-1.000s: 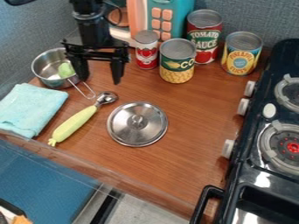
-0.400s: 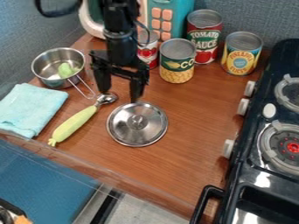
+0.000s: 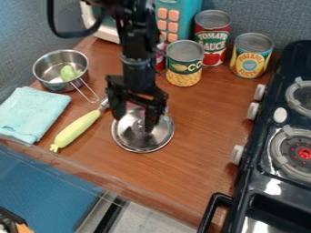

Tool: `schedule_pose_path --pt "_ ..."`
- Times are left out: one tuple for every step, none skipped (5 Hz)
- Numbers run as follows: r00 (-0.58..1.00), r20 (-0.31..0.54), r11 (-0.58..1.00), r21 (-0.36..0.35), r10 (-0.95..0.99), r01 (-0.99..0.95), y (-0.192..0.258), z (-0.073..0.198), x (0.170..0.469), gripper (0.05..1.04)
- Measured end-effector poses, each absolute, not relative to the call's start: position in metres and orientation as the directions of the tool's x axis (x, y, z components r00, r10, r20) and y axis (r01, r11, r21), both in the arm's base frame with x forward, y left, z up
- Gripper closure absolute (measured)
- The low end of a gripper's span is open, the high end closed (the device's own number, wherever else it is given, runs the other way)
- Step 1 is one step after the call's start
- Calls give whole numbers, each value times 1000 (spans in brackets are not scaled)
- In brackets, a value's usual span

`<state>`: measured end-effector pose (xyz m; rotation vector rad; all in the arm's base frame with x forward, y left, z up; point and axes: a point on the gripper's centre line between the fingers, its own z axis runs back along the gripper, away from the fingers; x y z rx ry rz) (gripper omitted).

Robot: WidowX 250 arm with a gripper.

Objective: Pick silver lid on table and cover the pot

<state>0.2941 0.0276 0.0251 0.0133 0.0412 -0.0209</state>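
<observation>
Ok so, gripper (image 3: pixel 134 124) right over silver lid (image 3: pixel 137 144), jaws apart. Lid's sitting flat on bench (image 3: pixel 197 118), between scoop (image 3: pixel 77 129) and stove (image 3: pixel 267 175). Pot's (image 3: pixel 50 83) just beside folded cloth (image 3: pixel 30 113), some green thing (image 3: pixel 68 73) inside.

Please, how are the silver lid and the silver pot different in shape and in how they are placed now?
The lid is flat and round, while the pot is a deep open cup with a wire-like handle. The lid lies beneath the claw; the pot stands apart, near the folded cloth. The lid holds nothing, but the pot has a light green item inside. Both are shiny, silver-coloured metal.
</observation>
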Motion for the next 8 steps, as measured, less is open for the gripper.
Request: schedule_pose_path --pt "999 -27 1000 6 -22 22 22 27 289 83" --pt "1000 -17 1000 6 -20 20 23 27 291 83" --pt "1000 -17 1000 4 -8 8 25 27 291 83" --pt "1000 -8 1000 4 4 -4 27 28 295 83" --pt "1000 -16 1000 5 15 -15 28 21 299 83" --pt "1000 -10 1000 9 26 -26 29 20 304 83" --pt "999 -8 999 17 42 -42 29 14 306 147" --pt "999 14 999 23 48 -49 24 12 308 432"
